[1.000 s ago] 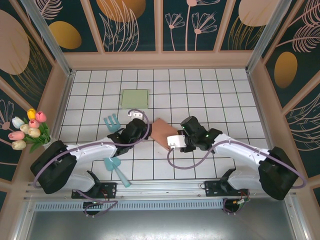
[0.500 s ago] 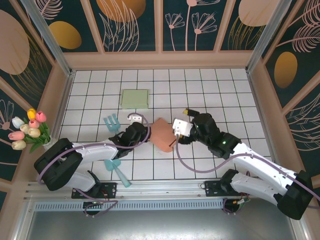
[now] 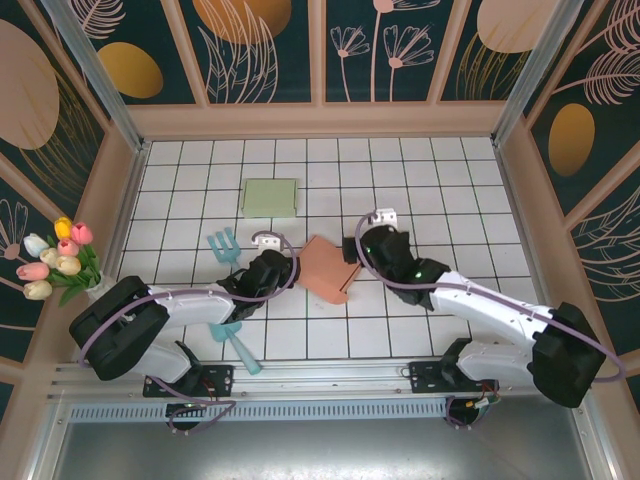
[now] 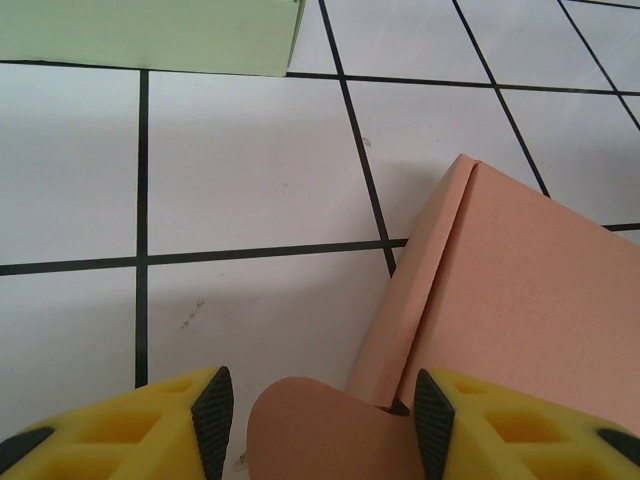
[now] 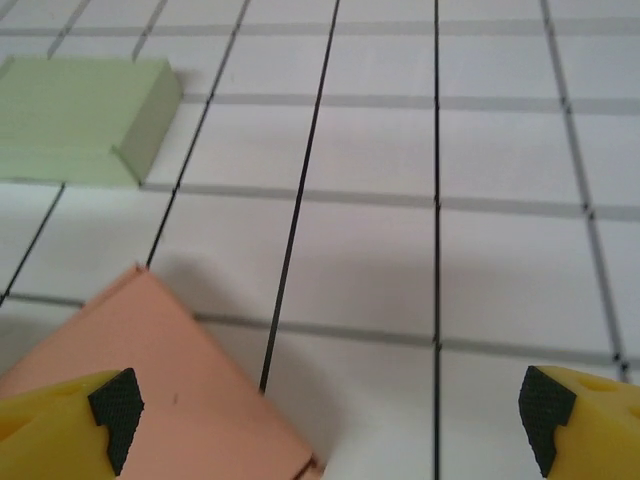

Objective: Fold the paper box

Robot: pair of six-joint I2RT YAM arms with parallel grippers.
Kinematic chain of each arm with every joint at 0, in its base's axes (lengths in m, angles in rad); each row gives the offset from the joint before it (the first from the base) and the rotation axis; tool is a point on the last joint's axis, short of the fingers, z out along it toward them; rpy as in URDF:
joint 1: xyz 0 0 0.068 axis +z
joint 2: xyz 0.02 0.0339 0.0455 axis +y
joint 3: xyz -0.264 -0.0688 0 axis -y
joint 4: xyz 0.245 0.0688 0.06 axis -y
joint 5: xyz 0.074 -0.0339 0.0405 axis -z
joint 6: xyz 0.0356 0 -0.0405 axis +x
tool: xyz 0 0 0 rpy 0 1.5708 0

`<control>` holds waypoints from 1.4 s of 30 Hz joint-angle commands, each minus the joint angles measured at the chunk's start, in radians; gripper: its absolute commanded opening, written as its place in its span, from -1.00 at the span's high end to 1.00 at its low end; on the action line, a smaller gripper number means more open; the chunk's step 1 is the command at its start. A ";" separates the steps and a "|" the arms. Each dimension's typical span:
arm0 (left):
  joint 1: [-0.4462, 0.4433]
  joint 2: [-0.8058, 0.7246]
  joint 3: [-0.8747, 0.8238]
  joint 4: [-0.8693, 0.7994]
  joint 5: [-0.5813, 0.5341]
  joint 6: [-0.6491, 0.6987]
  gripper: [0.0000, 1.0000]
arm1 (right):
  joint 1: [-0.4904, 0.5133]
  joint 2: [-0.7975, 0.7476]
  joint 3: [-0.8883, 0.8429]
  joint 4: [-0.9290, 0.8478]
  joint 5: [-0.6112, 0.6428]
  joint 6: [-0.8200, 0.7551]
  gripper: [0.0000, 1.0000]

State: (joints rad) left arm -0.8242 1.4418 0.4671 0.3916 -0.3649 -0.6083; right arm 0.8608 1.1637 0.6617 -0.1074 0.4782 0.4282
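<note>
Left claw [image 4: 320, 420] sits half-spread around the rounded flap [image 4: 330, 450] of the salmon-pink cardboard box [image 4: 520, 300], not pinching it. Right claw [image 5: 330, 410] hangs spread wide over the box's corner.

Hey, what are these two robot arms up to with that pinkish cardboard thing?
They are folding a paper box that sits on the tiled table. The left gripper is low at the box's left side. A rounded flap lies between its open fingers, with a sliver of tile showing beside it, so it is not clamped. The right gripper is spread wide open at the box's right side. The flap sticks out, not yet tucked in.
</note>
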 commanded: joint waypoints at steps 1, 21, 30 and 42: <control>-0.004 0.010 -0.006 0.022 0.003 -0.018 -0.07 | 0.037 0.000 -0.064 0.055 -0.026 0.241 -0.98; -0.006 0.007 -0.021 0.036 0.030 -0.053 -0.05 | 0.059 0.190 -0.208 0.259 -0.120 0.238 -0.75; -0.007 -0.202 -0.092 0.018 0.020 -0.161 -0.49 | 0.038 0.195 -0.249 0.299 -0.134 0.139 -0.81; -0.006 -0.163 0.126 -0.301 0.060 -0.182 -0.77 | -0.042 0.179 -0.257 0.368 -0.236 0.018 -0.77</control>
State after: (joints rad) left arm -0.8249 1.2324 0.5362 0.1768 -0.3199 -0.8192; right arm 0.8375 1.3396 0.4160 0.2630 0.2661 0.4973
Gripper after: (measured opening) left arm 0.887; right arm 0.887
